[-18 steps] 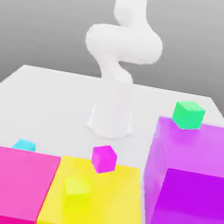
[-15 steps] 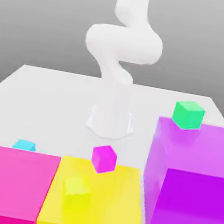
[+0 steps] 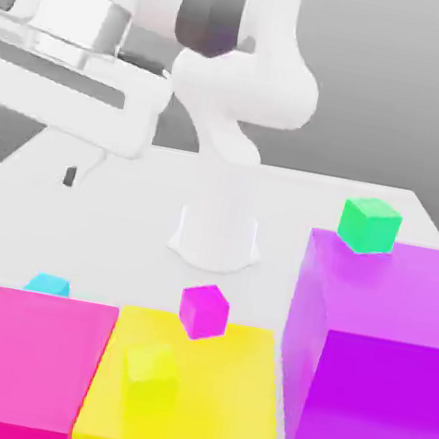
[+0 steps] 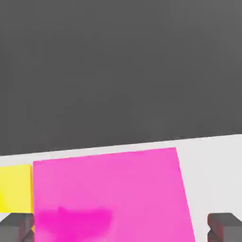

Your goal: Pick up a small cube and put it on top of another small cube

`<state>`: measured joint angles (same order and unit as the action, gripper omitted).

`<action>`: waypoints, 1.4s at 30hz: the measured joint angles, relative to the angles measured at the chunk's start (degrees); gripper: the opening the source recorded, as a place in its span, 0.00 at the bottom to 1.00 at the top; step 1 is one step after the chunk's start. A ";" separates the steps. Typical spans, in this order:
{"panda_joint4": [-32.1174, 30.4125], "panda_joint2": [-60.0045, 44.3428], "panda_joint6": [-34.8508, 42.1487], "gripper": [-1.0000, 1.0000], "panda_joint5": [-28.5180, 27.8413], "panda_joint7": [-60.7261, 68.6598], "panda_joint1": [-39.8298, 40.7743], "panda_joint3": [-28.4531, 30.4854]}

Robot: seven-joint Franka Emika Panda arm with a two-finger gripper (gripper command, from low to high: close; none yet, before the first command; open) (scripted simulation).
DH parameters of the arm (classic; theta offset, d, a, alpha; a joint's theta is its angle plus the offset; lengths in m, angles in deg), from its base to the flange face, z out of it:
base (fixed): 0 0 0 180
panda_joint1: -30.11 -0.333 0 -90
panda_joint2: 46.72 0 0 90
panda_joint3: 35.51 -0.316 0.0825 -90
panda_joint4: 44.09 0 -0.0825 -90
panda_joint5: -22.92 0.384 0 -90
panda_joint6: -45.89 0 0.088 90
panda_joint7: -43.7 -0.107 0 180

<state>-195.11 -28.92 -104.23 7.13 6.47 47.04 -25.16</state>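
The small cyan cube (image 3: 47, 285) sits on the white table, half hidden behind the back edge of the big pink block (image 3: 22, 356). My gripper (image 3: 28, 157) hangs high above the table at the exterior view's left, well above the cyan cube. Its two dark fingertips (image 3: 70, 175) stand wide apart with nothing between them. In the hand view the gripper (image 4: 120, 227) looks down on the pink block (image 4: 111, 194), with both fingertips (image 4: 224, 226) at the frame's corners.
A small magenta cube (image 3: 204, 310) rests at the back edge of the big yellow block (image 3: 188, 391), which carries a small yellow-green cube (image 3: 152, 366). A small green cube (image 3: 369, 226) sits on the tall purple block (image 3: 368, 351). The arm's base (image 3: 216, 238) stands mid-table.
The arm has swung over and the hand has come into the exterior view at upper left. The cubes and blocks have not moved.
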 joint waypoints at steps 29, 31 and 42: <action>-9.87 -32.93 -25.57 0.00 35.38 38.69 15.88 -4.98; -9.83 -33.15 -25.79 0.00 35.48 38.78 16.28 -5.41; -12.26 -18.10 -14.23 0.00 17.09 24.80 12.04 3.83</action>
<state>-207.36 -47.02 -118.46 24.23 31.28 59.07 -21.33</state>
